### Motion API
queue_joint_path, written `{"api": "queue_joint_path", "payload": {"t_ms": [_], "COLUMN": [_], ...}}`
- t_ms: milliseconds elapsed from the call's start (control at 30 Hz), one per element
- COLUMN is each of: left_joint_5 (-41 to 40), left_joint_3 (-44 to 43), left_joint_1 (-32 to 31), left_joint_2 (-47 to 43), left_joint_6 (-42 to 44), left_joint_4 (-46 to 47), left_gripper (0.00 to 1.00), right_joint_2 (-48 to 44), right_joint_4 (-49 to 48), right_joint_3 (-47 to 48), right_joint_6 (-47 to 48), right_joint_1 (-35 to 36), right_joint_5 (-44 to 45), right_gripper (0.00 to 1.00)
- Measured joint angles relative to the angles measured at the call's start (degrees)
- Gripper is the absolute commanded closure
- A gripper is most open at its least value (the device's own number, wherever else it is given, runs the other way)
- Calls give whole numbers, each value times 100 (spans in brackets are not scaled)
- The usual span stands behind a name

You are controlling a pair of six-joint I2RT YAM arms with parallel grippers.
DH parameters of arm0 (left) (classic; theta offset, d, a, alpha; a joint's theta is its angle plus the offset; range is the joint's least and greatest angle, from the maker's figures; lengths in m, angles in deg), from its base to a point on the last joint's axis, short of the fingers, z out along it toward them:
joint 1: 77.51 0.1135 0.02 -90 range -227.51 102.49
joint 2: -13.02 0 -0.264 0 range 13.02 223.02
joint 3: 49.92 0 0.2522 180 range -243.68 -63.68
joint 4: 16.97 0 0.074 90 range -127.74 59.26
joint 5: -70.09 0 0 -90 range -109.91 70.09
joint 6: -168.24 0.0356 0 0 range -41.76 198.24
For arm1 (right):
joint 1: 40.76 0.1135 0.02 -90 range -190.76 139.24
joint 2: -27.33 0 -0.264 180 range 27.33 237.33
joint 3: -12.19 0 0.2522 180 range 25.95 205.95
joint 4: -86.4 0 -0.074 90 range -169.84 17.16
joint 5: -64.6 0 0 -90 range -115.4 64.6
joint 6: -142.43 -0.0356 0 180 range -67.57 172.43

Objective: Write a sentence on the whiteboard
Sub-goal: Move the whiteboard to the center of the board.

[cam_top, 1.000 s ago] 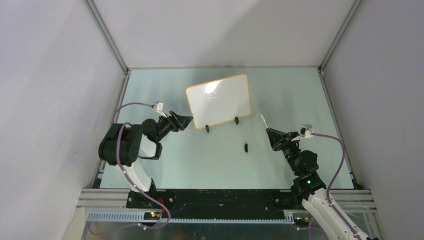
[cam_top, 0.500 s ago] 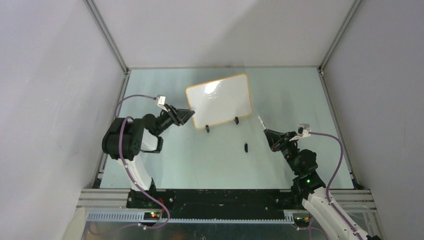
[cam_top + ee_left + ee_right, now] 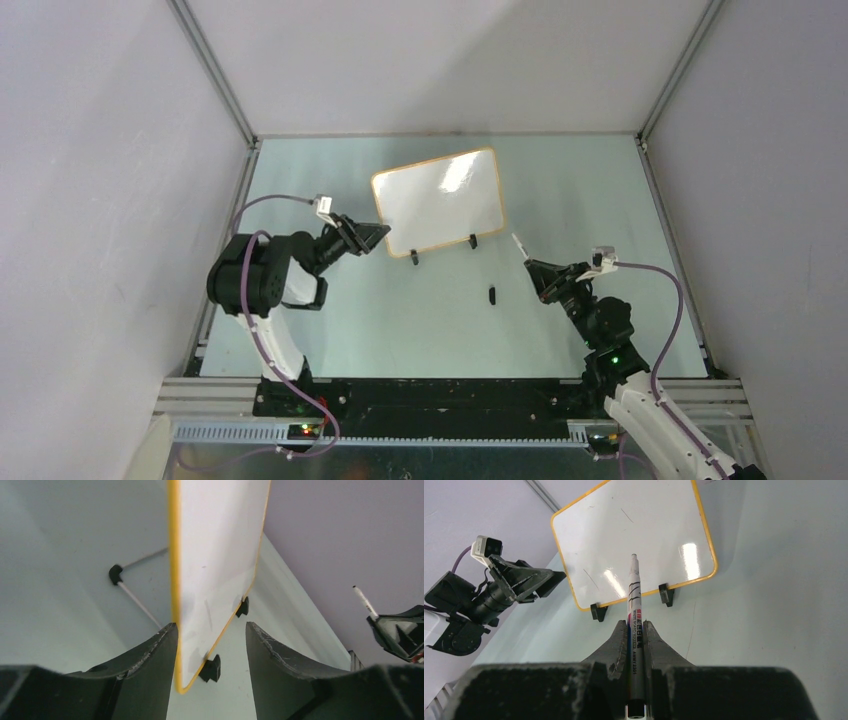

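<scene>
The whiteboard (image 3: 440,200) stands on two black clip feet mid-table, orange-framed; its face (image 3: 649,530) carries only faint stray strokes, and no sentence shows on it. My left gripper (image 3: 380,236) straddles the board's lower left corner. In the left wrist view (image 3: 210,627) one finger lies against the orange edge (image 3: 173,580) and the other stands apart from the white face, so the gripper is open. My right gripper (image 3: 532,268) is shut (image 3: 635,625) on a whiteboard marker (image 3: 634,590), uncapped, tip pointing at the board from short of it.
A small black marker cap (image 3: 492,294) lies on the pale green table (image 3: 420,320) in front of the board, between the two arms. Grey walls and aluminium posts (image 3: 215,75) close in the table on three sides.
My left gripper has narrowed and shifted slightly up onto the board's corner. The right gripper has crept a little left with the marker. The glare on the board has moved right.
</scene>
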Motion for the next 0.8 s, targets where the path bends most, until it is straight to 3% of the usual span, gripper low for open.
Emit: {"api": "queue_joint_path", "payload": {"t_ms": [400,800], "left_joint_5": [-706,-509], "left_joint_3": [411,-201], "left_joint_1": [-59,-55], "left_joint_2": [-286,63], "left_joint_6": [146,37], "left_joint_4": [-20,-17], "left_gripper": [44,46], "right_joint_2": [11,57], "right_joint_4": [-42,-81], "right_joint_3": [11,37], "right_joint_6": [63,63], "right_joint_1": [0,0], "right_joint_5": [-24,-94], "right_gripper": [100,100]}}
